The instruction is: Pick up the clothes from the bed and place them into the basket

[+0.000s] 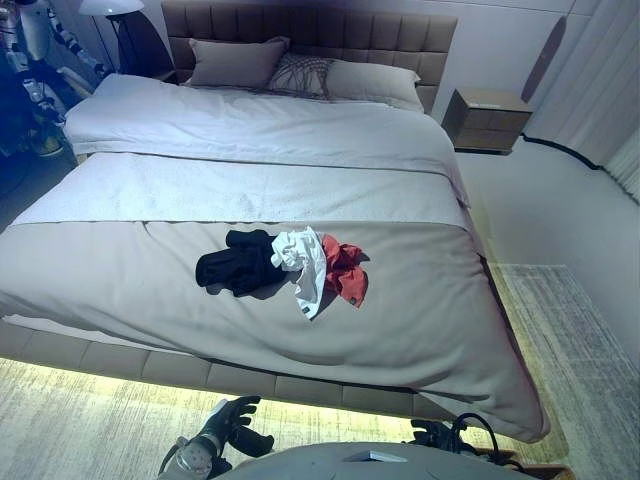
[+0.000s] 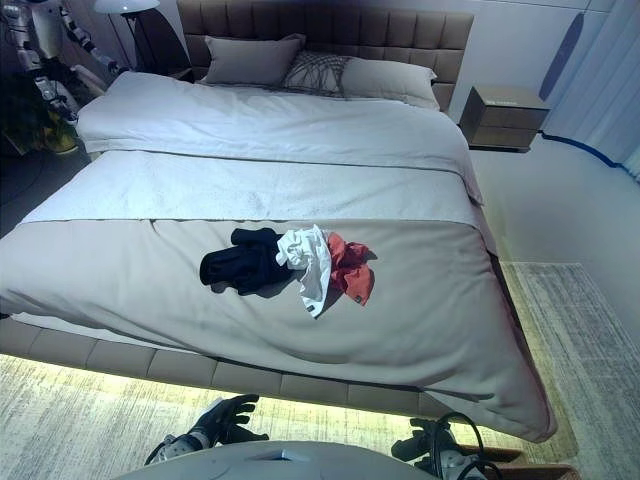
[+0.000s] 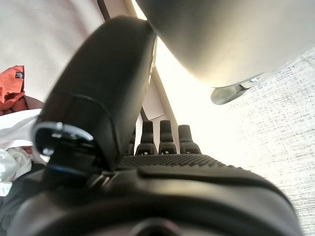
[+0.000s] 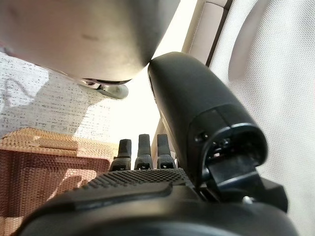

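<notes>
The clothes, a black garment [image 1: 235,264], a white one [image 1: 305,258] and a red one [image 1: 344,268], lie bunched on the bed [image 1: 420,300], well beyond both hands' fingers. The left hand [image 1: 228,424] and right hand [image 4: 147,191] hang low with straight, released fingers, probably awaiting the reach. The wicker basket [image 4: 44,172] beside the right fingers looks empty.

The clothes – black [image 1: 236,266], white [image 1: 305,262] and red [image 1: 345,270] – lie on a grey bed [image 1: 120,280]; the basket [image 4: 44,167] is brown.
</notes>
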Controlling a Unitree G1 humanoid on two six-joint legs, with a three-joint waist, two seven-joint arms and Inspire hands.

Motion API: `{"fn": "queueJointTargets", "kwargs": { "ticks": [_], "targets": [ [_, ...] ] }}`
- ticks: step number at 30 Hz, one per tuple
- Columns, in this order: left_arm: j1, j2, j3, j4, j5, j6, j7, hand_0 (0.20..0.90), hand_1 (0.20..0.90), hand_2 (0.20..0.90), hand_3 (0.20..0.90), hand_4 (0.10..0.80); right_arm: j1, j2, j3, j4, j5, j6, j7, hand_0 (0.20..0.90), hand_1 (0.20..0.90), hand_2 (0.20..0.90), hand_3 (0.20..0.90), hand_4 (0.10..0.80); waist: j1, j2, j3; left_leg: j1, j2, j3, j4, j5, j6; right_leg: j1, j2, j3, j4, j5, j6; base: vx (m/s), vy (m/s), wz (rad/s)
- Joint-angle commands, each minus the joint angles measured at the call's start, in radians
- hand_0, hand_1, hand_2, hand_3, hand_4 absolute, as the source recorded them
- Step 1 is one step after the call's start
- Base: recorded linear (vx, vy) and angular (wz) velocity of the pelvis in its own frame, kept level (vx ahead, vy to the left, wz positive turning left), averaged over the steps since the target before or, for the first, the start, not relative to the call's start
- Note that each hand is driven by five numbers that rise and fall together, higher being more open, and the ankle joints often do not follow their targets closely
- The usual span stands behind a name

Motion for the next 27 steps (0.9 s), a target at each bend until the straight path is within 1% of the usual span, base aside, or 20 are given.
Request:
{"fn": "queueJointTargets", "kwargs": {
  "ticks": [1,3,6,8,12,17,20,21,22,23,24,25,26,27],
  "targets": [
    [-0.067,-0.016,0.009,-0.005,0.013,-0.037,-0.023,0.9,0.9,0.9,0.9,0.8,-0.025,0.01,0.013,0.007,-0.001,-0.001,0.009,0.9,0.9,0.9,0.9,0.8,0.017,0.009,0.036,0.04,-0.02,0.095,0.007,-0.106,0.008,-0.011,-0.037,-0.068,0.055,-0.012,0.053,0.0,0.0,0.0],
    [-0.065,-0.017,0.006,-0.004,0.004,-0.034,-0.011,0.9,0.9,0.9,0.9,0.8,-0.026,0.01,0.015,0.01,0.001,-0.001,0.007,0.9,0.9,0.9,0.9,0.8,0.017,0.011,0.037,0.039,-0.019,0.096,0.007,-0.106,0.009,-0.012,-0.037,-0.068,0.056,-0.013,0.052,0.0,0.0,0.0],
    [-0.067,-0.016,0.017,0.0,0.002,-0.009,-0.002,0.9,0.9,0.9,0.9,0.8,-0.025,0.01,0.015,0.013,0.002,-0.005,0.01,0.9,0.9,0.9,0.9,0.8,0.017,0.013,0.04,0.039,-0.019,0.094,0.007,-0.103,0.009,-0.012,-0.037,-0.071,0.058,-0.015,0.051,0.0,0.0,0.0],
    [-0.064,-0.015,0.025,0.004,0.003,-0.007,0.01,0.9,0.9,0.9,0.9,0.8,-0.022,0.011,0.012,0.015,-0.002,-0.009,0.011,0.9,0.9,0.9,0.9,0.8,0.018,0.014,0.041,0.039,-0.018,0.095,0.007,-0.102,0.008,-0.012,-0.036,-0.073,0.061,-0.017,0.05,0.03,-0.03,0.0],
    [-0.059,-0.019,0.035,0.015,0.031,-0.021,0.078,0.9,0.9,0.9,0.9,0.8,-0.015,0.016,0.011,0.026,-0.012,-0.015,0.012,0.9,0.9,0.9,0.9,0.8,0.018,0.014,0.042,0.043,-0.016,0.097,0.007,-0.101,0.007,-0.011,-0.033,-0.076,0.062,-0.021,0.046,0.038,-0.039,0.01],
    [-0.054,-0.025,0.036,0.012,0.031,-0.029,0.111,0.9,0.9,0.9,0.9,0.8,-0.019,0.01,0.014,0.031,-0.015,-0.015,0.012,0.9,0.9,0.9,0.9,0.8,0.028,0.012,0.056,0.038,-0.005,0.088,0.023,-0.091,-0.002,-0.015,-0.022,-0.076,0.073,-0.03,0.032,0.027,-0.053,0.03],
    [-0.053,-0.027,0.049,0.01,0.009,-0.048,0.139,0.9,0.9,0.9,0.9,0.8,-0.025,0.005,0.011,0.031,-0.03,-0.017,0.015,0.9,0.9,0.9,0.9,0.8,0.034,0.0,0.072,0.007,0.0,0.094,0.104,-0.1,-0.01,-0.025,-0.026,-0.081,0.088,-0.03,0.019,0.005,-0.048,0.04],
    [-0.051,-0.029,0.058,0.005,-0.006,-0.053,0.144,0.9,0.9,0.9,0.9,0.8,-0.023,0.0,0.01,0.024,-0.037,-0.018,0.012,0.9,0.9,0.9,0.9,0.8,0.042,-0.011,0.089,-0.041,0.002,0.093,0.197,-0.08,-0.021,-0.026,-0.03,-0.081,0.097,-0.026,0.011,-0.021,-0.057,0.05],
    [-0.051,-0.03,0.064,0.001,-0.012,-0.062,0.145,0.9,0.9,0.9,0.9,0.8,-0.022,-0.005,0.009,0.018,-0.034,-0.019,0.008,0.9,0.9,0.9,0.9,0.8,0.051,-0.018,0.102,-0.093,0.003,0.08,0.274,-0.054,-0.03,-0.023,-0.033,-0.08,0.098,-0.024,0.007,-0.015,-0.055,0.15],
    [-0.05,-0.035,0.08,-0.004,-0.028,-0.074,0.163,0.9,0.9,0.9,0.9,0.8,-0.024,-0.015,0.005,0.009,-0.023,-0.013,-0.002,0.9,0.9,0.9,0.9,0.8,0.074,-0.023,0.126,-0.169,-0.003,0.047,0.331,-0.019,-0.036,-0.016,-0.034,-0.075,0.098,-0.024,0.004,0.001,-0.022,0.26],
    [-0.049,-0.036,0.087,-0.005,-0.031,-0.077,0.169,0.9,0.9,0.9,0.9,0.8,-0.026,-0.017,0.002,0.011,-0.018,-0.012,-0.005,0.9,0.9,0.9,0.9,0.8,0.078,-0.021,0.132,-0.184,-0.002,0.048,0.324,-0.019,-0.036,-0.013,-0.032,-0.076,0.099,-0.027,0.005,0.037,0.024,0.26],
    [-0.047,-0.036,0.099,-0.006,-0.039,-0.081,0.177,0.9,0.9,0.9,0.9,0.8,-0.032,-0.021,-0.002,0.018,-0.005,-0.01,-0.013,0.9,0.9,0.9,0.9,0.8,0.088,-0.017,0.142,-0.195,0.0,0.061,0.289,-0.016,-0.035,-0.005,-0.03,-0.074,0.098,-0.033,0.009,0.109,0.114,0.25],
    [-0.041,-0.035,0.112,-0.006,-0.013,-0.085,0.179,0.9,0.9,0.9,0.9,0.8,-0.04,-0.029,-0.009,0.034,0.007,-0.015,-0.016,0.9,0.9,0.9,0.9,0.8,0.099,-0.004,0.146,-0.199,0.019,0.1,0.194,-0.004,-0.037,0.011,-0.026,-0.084,0.089,-0.044,0.015,0.159,0.166,0.21],
    [-0.038,-0.032,0.111,-0.003,0.001,-0.086,0.18,0.9,0.9,0.9,0.9,0.8,-0.044,-0.033,-0.016,0.047,0.005,-0.026,-0.016,0.9,0.9,0.9,0.9,0.8,0.104,0.006,0.148,-0.203,0.033,0.131,0.136,0.029,-0.045,0.029,-0.023,-0.092,0.084,-0.053,0.019,0.17,0.177,0.37]
  ]
}}
